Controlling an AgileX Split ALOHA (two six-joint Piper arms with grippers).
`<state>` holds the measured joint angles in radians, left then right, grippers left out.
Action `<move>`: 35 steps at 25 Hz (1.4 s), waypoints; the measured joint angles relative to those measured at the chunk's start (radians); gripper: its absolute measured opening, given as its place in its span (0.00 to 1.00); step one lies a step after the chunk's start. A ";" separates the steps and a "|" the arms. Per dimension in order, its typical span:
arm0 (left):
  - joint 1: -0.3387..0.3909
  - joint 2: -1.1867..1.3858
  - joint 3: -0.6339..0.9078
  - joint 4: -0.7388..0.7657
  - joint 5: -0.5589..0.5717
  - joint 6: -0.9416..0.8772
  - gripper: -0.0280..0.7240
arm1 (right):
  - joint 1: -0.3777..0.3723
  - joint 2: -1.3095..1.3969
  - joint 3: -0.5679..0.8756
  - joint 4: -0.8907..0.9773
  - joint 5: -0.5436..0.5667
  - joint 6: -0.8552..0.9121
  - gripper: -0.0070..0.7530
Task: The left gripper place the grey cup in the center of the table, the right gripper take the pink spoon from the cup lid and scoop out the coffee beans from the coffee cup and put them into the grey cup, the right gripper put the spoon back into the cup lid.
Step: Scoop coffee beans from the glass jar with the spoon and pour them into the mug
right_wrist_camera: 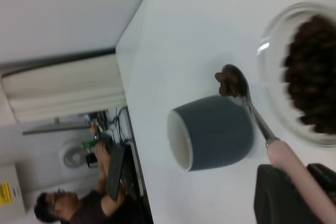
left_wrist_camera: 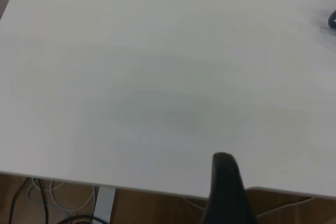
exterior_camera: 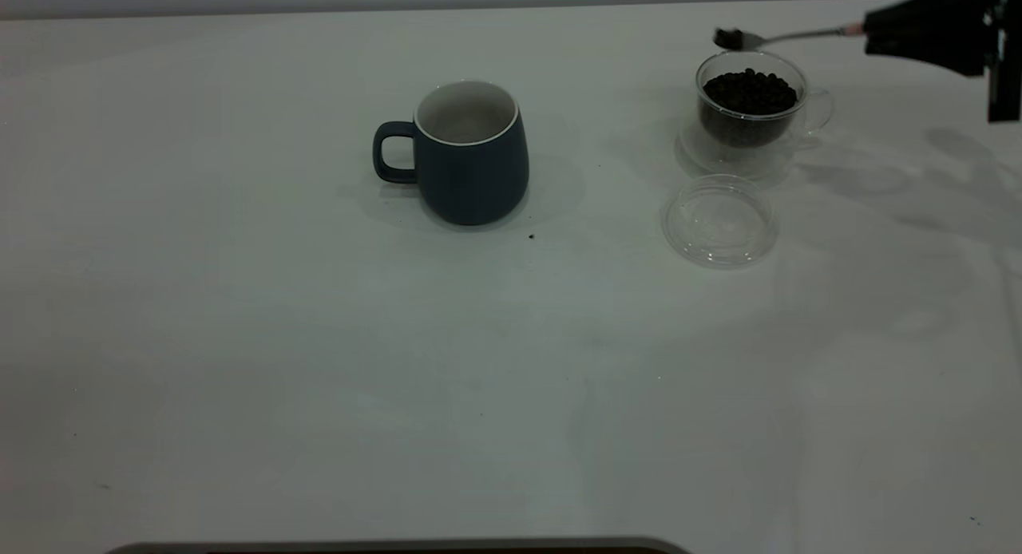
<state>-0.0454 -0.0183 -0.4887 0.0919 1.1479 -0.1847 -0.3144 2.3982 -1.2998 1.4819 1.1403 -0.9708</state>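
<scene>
Pinching the pink spoon [exterior_camera: 778, 37] level above the coffee cup [exterior_camera: 749, 111], right tool [exterior_camera: 870, 32] faces leftward toward the grey cup [exterior_camera: 471, 151]

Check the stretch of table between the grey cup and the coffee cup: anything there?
Nothing: in the exterior view, only bare table separates the grey cup from the coffee cup.

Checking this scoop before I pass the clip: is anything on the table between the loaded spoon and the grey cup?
Nothing visible. The right tool holds the pink spoon, carrying beans, above the coffee cup. Bare table lies between there and the grey cup. The cup lid sits nearer the camera, off that line.
</scene>
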 joint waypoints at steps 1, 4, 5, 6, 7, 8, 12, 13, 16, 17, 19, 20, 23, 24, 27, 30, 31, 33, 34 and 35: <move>0.000 0.000 0.000 0.000 0.000 0.000 0.79 | 0.017 -0.007 0.000 0.000 0.001 0.000 0.14; 0.000 0.000 0.000 0.000 0.000 0.000 0.79 | 0.076 -0.009 0.000 0.001 0.002 0.001 0.14; 0.000 0.000 0.000 0.000 0.000 0.000 0.79 | 0.100 -0.009 0.000 0.003 0.002 0.001 0.14; 0.000 0.000 0.000 0.000 0.000 0.000 0.79 | 0.125 -0.009 0.000 0.009 0.002 0.002 0.14; 0.000 0.000 0.000 0.000 0.000 0.000 0.79 | 0.146 -0.009 0.000 0.021 0.002 0.002 0.14; 0.000 0.000 0.000 0.000 0.000 -0.001 0.79 | 0.172 -0.009 0.000 0.038 0.002 0.002 0.14; 0.000 0.000 0.000 0.000 0.000 -0.001 0.79 | 0.260 -0.009 0.000 0.091 0.002 0.002 0.14; 0.000 0.000 0.000 0.000 0.000 -0.001 0.79 | 0.279 -0.009 0.000 0.097 0.002 0.002 0.14; 0.000 0.000 0.000 0.000 0.000 -0.001 0.79 | 0.329 -0.009 0.000 0.100 -0.032 0.002 0.14; 0.000 0.000 0.000 0.000 0.000 -0.001 0.79 | 0.345 -0.009 0.000 0.100 -0.045 0.002 0.14; 0.000 0.000 0.000 0.000 0.000 -0.001 0.79 | 0.379 -0.009 0.000 0.103 -0.077 0.002 0.14; 0.000 0.000 0.000 0.000 0.000 -0.001 0.79 | 0.394 -0.009 0.000 0.107 -0.092 0.001 0.14; 0.000 0.000 0.000 0.000 0.000 -0.001 0.79 | 0.424 -0.009 0.000 0.129 -0.149 -0.014 0.14; 0.000 0.000 0.000 0.000 0.000 -0.001 0.79 | 0.429 -0.009 0.000 0.140 -0.165 -0.028 0.14; 0.000 0.000 0.000 0.000 0.000 -0.001 0.79 | 0.441 -0.009 0.000 0.167 -0.209 -0.086 0.14; 0.000 0.000 0.000 0.000 0.000 -0.001 0.79 | 0.457 -0.009 0.000 0.182 -0.245 -0.186 0.14; 0.000 0.000 0.000 0.000 0.000 -0.001 0.79 | 0.466 -0.009 0.000 0.183 -0.252 -0.227 0.14; 0.000 0.000 0.000 0.000 0.000 -0.001 0.79 | 0.481 -0.009 0.000 0.183 -0.270 -0.307 0.14; 0.000 0.000 0.000 0.000 0.000 -0.001 0.79 | 0.489 -0.009 0.000 0.183 -0.275 -0.350 0.14; 0.000 0.000 0.000 0.000 0.000 -0.001 0.79 | 0.496 -0.010 0.000 0.183 -0.279 -0.391 0.14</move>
<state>-0.0454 -0.0183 -0.4887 0.0919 1.1479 -0.1855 0.1814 2.3880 -1.2998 1.6647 0.8616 -1.3617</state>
